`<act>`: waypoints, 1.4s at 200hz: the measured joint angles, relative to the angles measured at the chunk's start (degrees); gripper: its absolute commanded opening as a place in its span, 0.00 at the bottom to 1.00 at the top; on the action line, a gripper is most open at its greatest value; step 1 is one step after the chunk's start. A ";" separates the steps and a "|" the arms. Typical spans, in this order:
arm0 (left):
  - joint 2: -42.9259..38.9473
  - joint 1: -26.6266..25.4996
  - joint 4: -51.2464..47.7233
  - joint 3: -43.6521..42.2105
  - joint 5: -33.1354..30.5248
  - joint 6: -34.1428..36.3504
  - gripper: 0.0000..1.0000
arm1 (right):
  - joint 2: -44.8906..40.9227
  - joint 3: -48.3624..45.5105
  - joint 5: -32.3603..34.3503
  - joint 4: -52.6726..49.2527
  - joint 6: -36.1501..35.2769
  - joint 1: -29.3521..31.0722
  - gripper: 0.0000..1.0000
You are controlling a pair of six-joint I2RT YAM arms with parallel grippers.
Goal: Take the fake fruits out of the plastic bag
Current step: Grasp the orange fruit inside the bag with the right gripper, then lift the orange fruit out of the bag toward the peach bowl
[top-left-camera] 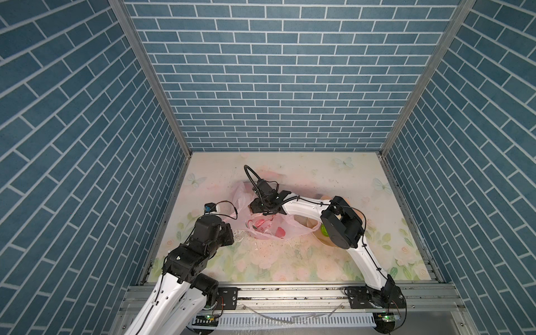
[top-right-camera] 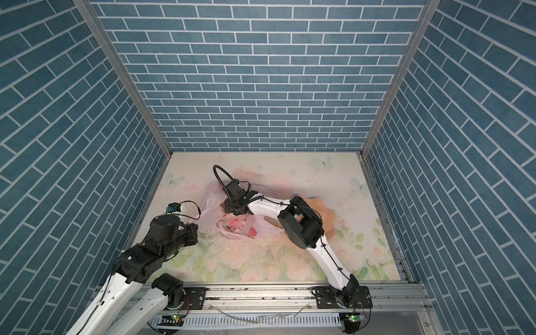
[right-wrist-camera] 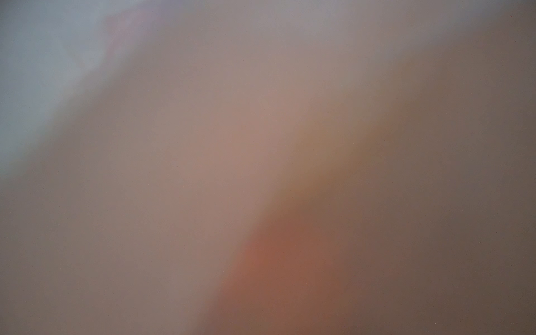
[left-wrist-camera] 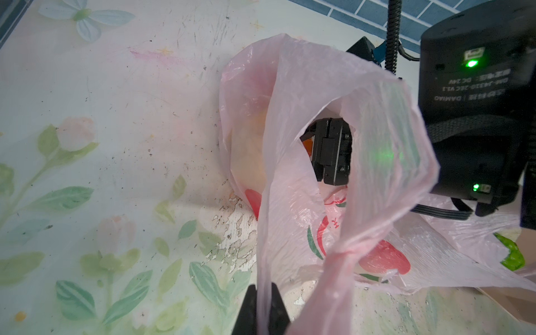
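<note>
Covering the cell floor, the flower-printed worktop (top-left-camera: pixel 290 261) carries every item.

1. Left arm (top-left-camera: pixel 185 258): rises from the front left corner and ends beside the bag's left side.
2. Right arm (top-left-camera: pixel 307 207): rises from the front right corner, passes over the bowl and reaches across the middle to the bag.
3. Plastic bag (top-left-camera: pixel 269 229): lies crumpled just left of the worktop's centre in both top views. It is thin, pale pink and translucent.
   - A red shape (top-left-camera: pixel 280 232) shows at the side facing the front edge. This is print on the film, not a fruit.
   - A pale yellow mass (left-wrist-camera: pixel 252 139) shows dimly through the film.
4. Bowl (top-right-camera: pixel 324 208): peach-coloured, with a scalloped rim. It stands right of centre, touching the bag's right end and largely covered by the right arm.
5. Left gripper (left-wrist-camera: pixel 264 290): the jaws are clamped on a handle loop (left-wrist-camera: pixel 377 162) of the bag, holding the strip raised.
6. Right gripper (top-left-camera: pixel 256 207): the head sits in the bag's mouth. The fingertips are hidden by film, so the jaw state cannot be told. The right wrist view shows only a pinkish-brown blur.
7. Green ball (top-left-camera: pixel 324 230): bumpy, lying in the bowl outside the bag.
</note>
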 measured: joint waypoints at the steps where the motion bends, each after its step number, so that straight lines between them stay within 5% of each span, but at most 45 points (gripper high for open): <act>1: 0.00 0.00 0.02 0.00 0.00 0.00 0.10 | 0.00 0.00 -0.04 0.02 -0.11 0.00 0.38; 54: 1.42 0.00 0.55 -0.11 -0.35 0.55 0.10 | -2.40 -3.61 -1.31 1.22 -1.51 0.42 0.19; 199: -1.09 0.00 1.31 -0.09 -2.03 1.62 0.10 | -29.86 -19.61 -9.18 -9.90 -5.99 4.74 0.12; 280: -1.95 0.00 0.98 -0.11 -2.45 1.60 0.10 | -49.96 -25.86 2.10 -20.52 -7.30 0.92 0.13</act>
